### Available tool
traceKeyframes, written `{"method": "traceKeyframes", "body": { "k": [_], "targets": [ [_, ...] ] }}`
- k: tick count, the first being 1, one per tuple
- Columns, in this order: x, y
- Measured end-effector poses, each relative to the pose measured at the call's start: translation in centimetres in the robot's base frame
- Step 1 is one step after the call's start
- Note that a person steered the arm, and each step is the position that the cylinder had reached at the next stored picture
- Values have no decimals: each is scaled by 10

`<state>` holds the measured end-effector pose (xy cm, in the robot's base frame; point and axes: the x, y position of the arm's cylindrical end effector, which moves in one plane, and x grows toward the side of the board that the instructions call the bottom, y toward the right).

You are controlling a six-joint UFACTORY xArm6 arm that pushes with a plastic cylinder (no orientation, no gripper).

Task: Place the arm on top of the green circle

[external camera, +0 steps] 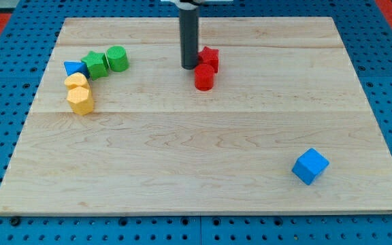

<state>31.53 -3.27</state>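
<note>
The green circle (118, 58) is a round green block near the view's upper left. A green star (95, 64) touches it on its left. My tip (189, 67) is the lower end of the dark rod, near the view's top centre. It stands well to the right of the green circle, just left of a red star (209, 56) and above-left of a red cylinder (204, 77).
A blue triangle (75, 69) lies left of the green star. Two yellow blocks (76, 82) (81, 100) sit below it. A blue cube (310, 166) lies at the lower right. The wooden board (182, 156) lies on a blue pegboard.
</note>
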Motion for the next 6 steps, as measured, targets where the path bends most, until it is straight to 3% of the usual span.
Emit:
{"method": "traceKeyframes", "body": {
  "k": [1, 2, 3, 4, 5, 6],
  "targets": [
    [-44, -10],
    [-36, 40],
    [0, 10],
    [3, 11],
    [-33, -11],
    [-83, -71]
  ]
}}
